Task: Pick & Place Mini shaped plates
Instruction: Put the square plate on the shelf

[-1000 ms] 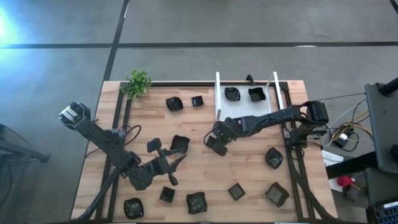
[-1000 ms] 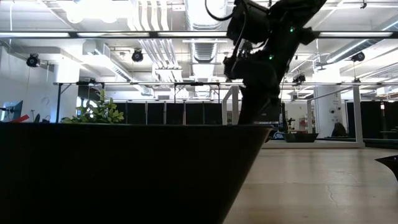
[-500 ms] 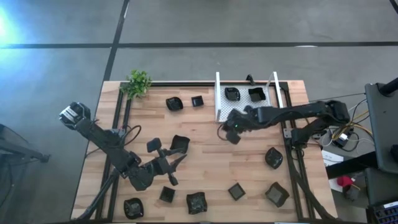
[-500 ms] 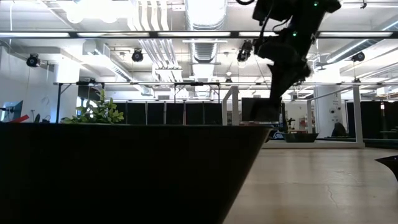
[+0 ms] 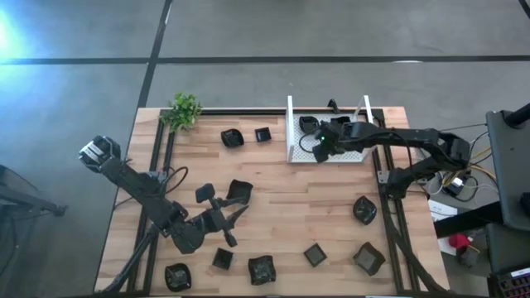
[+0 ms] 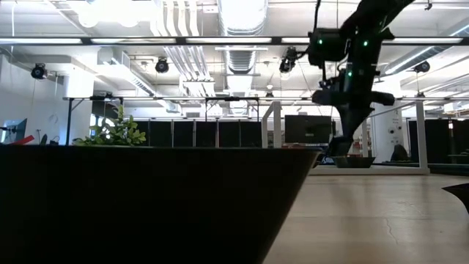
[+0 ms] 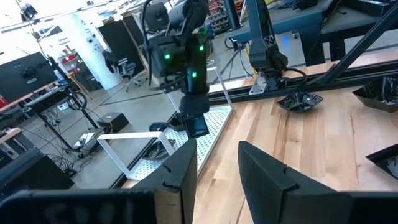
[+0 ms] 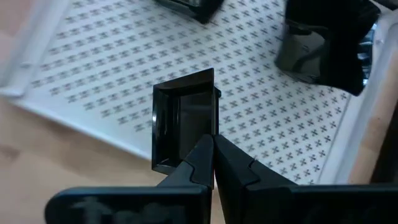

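My right gripper (image 5: 319,149) hangs over the near left part of the white mesh tray (image 5: 352,146), shut on a small square black plate (image 8: 181,124). The left wrist view shows that plate (image 7: 198,124) just above the tray floor (image 7: 205,146). Two more black plates (image 5: 308,124) (image 5: 341,125) rest on the tray's far part. My left gripper (image 5: 228,217) is partly open and raised over the table's near left, beside a plate (image 5: 238,191). Several other black plates lie flat on the wood. My right gripper pinches the square plate by one side wall (image 8: 209,138) between its two fingers, coming from above and pointing down. The plate is lifted clear of the tray and hangs tilted below the fingers.
Loose plates lie far left (image 5: 232,137) (image 5: 262,134), right (image 5: 364,209) and along the near edge (image 5: 262,269) (image 5: 314,253) (image 5: 368,258) (image 5: 177,276). A small green plant (image 5: 184,110) stands at the far left corner. One plate (image 6: 146,205) fills the low view's foreground. The tray's upright walls (image 5: 289,124) stand at its sides.
My right gripper has carried the square plate from above the table's middle toward the far right, ending over the white tray, and has stayed shut on it. The left arm has kept still.
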`<state>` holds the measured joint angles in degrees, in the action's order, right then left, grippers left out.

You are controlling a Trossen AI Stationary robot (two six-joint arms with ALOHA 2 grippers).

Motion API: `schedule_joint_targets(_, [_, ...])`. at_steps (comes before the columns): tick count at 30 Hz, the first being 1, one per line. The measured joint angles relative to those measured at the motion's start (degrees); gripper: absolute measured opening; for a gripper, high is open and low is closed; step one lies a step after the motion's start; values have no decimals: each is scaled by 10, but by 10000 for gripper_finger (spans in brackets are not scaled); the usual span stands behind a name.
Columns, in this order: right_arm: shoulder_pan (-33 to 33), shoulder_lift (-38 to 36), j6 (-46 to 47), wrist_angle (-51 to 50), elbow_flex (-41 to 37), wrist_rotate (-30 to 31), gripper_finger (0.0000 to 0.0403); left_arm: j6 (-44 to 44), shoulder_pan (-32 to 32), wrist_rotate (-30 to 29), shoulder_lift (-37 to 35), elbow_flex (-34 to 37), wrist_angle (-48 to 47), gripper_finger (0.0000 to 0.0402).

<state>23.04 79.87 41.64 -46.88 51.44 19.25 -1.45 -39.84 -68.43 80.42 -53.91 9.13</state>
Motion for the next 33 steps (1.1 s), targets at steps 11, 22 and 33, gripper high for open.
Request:
schedule_joint_targets(11, [17,16,47,47,-26,-8,8,0,0,0,0,0,-1,113])
schedule_joint_targets(22, [20,16,104,123,-48,3,8,7,0,0,0,0,-1,113])
schedule_joint_targets(33, [20,18,113,161,-73,6,8,9,0,0,0,0,-1,113])
